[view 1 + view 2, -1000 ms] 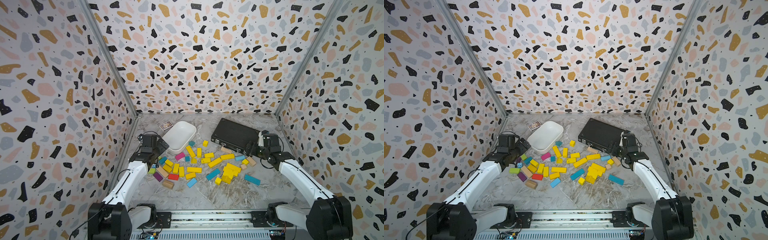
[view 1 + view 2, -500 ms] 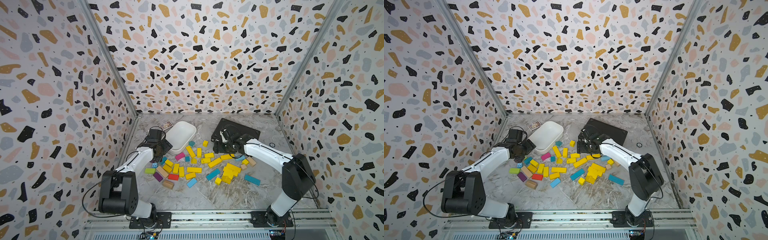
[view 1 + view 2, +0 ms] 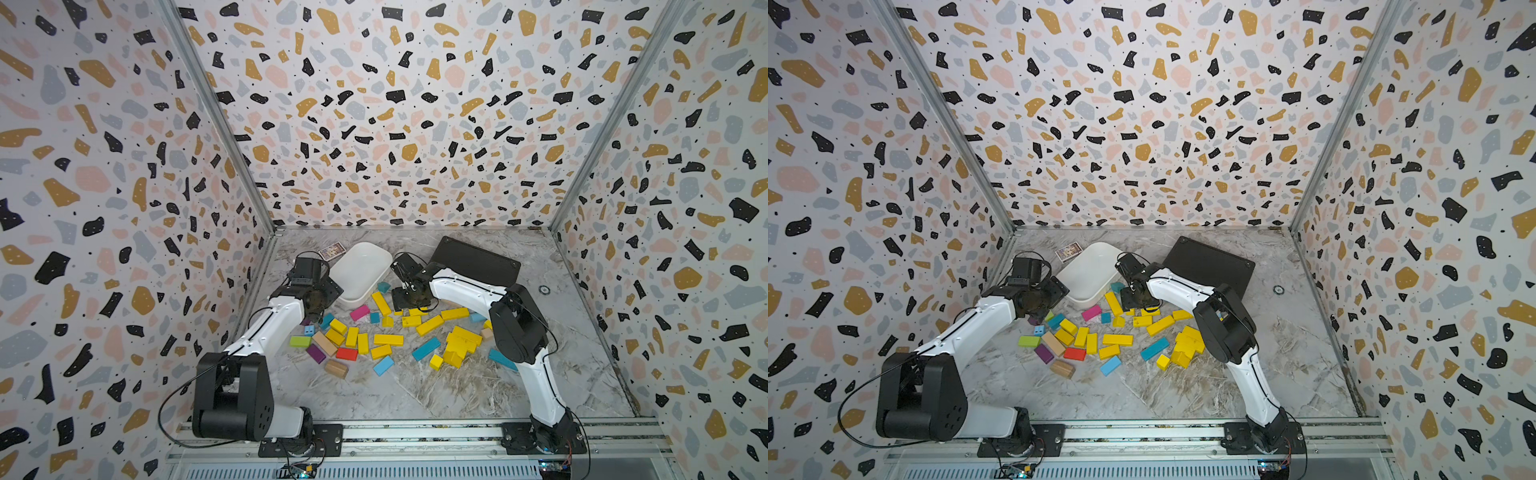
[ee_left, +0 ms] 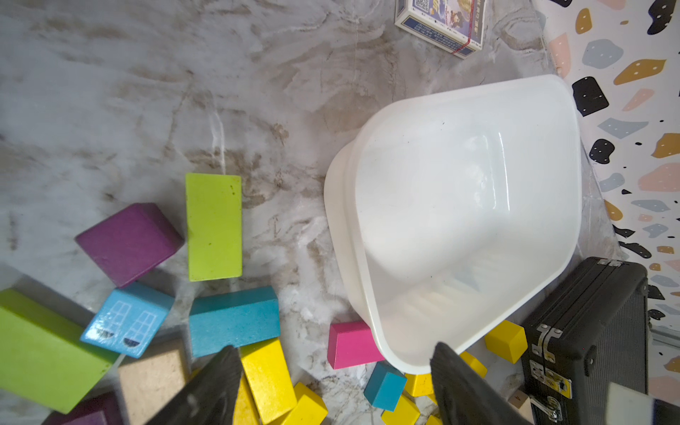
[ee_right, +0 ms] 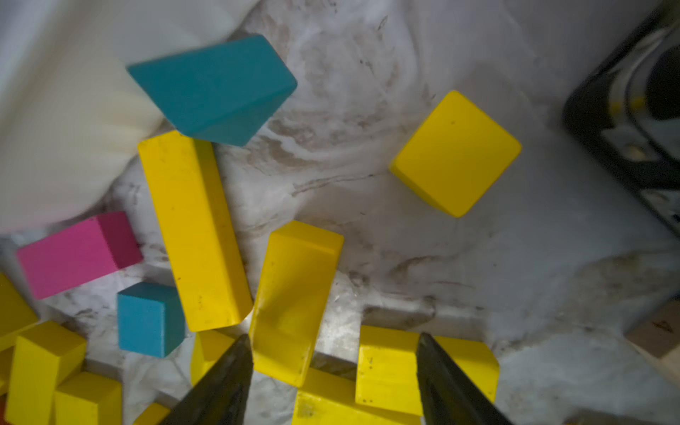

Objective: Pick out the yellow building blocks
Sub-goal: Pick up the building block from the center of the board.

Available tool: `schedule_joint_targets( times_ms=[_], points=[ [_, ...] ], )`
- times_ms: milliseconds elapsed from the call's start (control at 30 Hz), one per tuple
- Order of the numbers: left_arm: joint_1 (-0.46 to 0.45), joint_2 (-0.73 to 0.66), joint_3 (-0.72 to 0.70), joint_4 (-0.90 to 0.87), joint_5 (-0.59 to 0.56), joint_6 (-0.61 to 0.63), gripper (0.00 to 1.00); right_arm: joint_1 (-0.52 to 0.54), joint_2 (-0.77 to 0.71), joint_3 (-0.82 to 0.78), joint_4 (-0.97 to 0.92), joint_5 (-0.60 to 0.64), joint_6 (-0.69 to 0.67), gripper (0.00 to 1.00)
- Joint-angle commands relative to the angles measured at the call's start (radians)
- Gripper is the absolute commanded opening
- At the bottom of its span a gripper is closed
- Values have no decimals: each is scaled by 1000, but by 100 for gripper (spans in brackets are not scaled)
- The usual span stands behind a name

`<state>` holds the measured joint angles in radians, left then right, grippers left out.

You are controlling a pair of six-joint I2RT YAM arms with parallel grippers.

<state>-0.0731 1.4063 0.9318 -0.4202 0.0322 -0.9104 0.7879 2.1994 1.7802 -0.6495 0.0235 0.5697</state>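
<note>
Your right pincer [image 5: 333, 338] hangs half open, empty, over two crowded yellow blocks [image 5: 294, 301] at the pile's 12 o'clock edge on the counter [image 3: 415, 395]; closing may pinch both and flick one away. Your left pincer [image 4: 335, 347] gapes empty near the tub [image 3: 361, 266].

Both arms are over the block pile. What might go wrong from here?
Right pincer stands open astride a tilted yellow block and a second yellow block; closing may pinch both or flip one.
Left pincer spans a pink block and the white tub rim; it may grab the wrong colour or nudge the tub.
</note>
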Motion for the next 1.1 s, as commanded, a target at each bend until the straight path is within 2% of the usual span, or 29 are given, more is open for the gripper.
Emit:
schedule_joint_targets(
  times_ms=[0,100,367,533,600,800,1067],
  points=[
    [4,-14,-4,-15,-20,-10,81,10,6,63,-72,39,-11,60],
    [4,-16,-1,-20,-26,-11,81,14,34,87,-79,43,-12,56],
    [4,-16,3,-32,-32,-10,80,22,74,136,-58,-13,-9,61],
    [4,-12,3,-32,-35,-10,79,24,97,143,-66,-4,3,58],
    [4,-7,2,-30,-40,-9,77,24,100,146,-71,11,1,54],
    [3,36,21,-27,-43,2,69,24,100,145,-82,31,-11,33],
    [3,129,79,-12,-55,25,54,24,27,120,-85,57,-58,19]
  ],
)
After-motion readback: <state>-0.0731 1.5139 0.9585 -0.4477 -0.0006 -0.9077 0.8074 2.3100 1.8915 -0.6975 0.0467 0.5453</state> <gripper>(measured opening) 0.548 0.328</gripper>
